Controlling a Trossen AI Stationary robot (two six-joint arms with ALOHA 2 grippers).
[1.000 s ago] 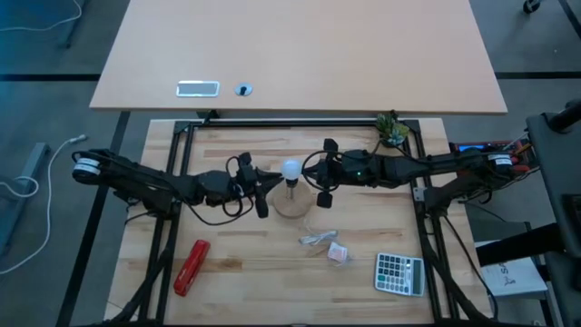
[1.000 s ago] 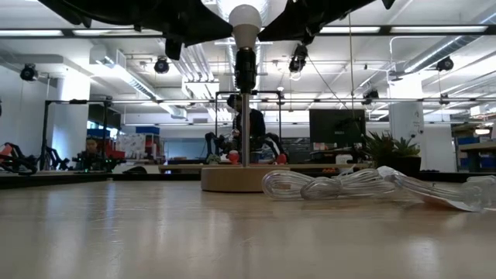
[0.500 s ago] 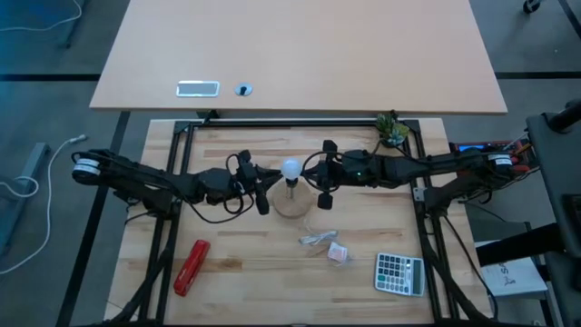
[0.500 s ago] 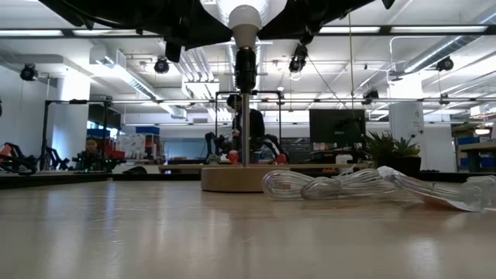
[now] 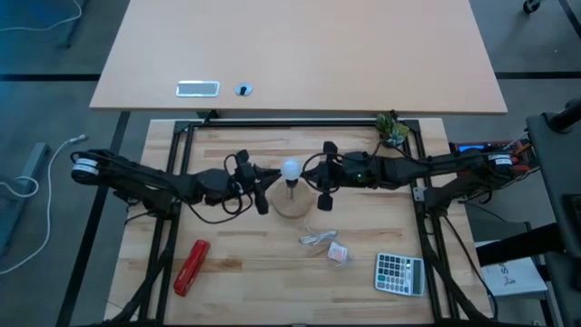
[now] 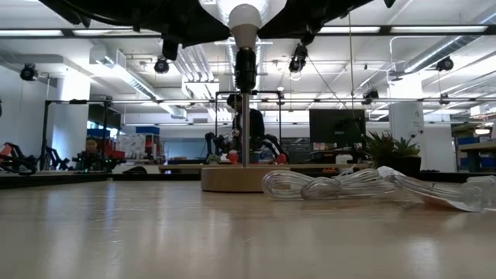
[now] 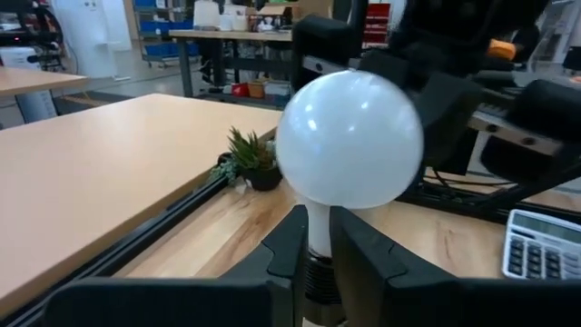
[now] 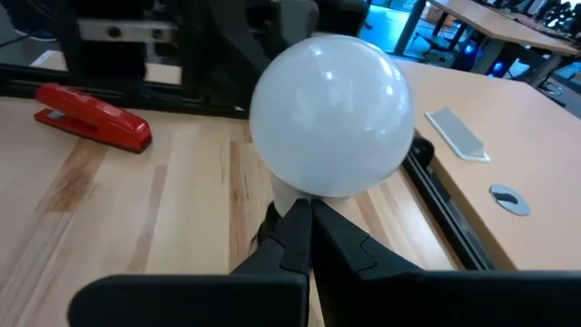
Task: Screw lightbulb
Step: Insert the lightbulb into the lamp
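Screwing step underway, by appearance: lightbulb (image 5: 290,168) sitting atop lamp stem over wooden base (image 5: 291,203), left gripper (image 7: 316,238) at its neck w/ fingers nearly closed, right gripper (image 8: 309,222) fully closed just below the globe, gripping nothing evident; next move probably calling for wrist rotation.

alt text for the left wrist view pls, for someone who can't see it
A white lightbulb fills the centre, its neck just beyond the tips of the left claw's two dark fingers. Behind it looms the dark right arm, with a small potted plant and a calculator on the wooden table.
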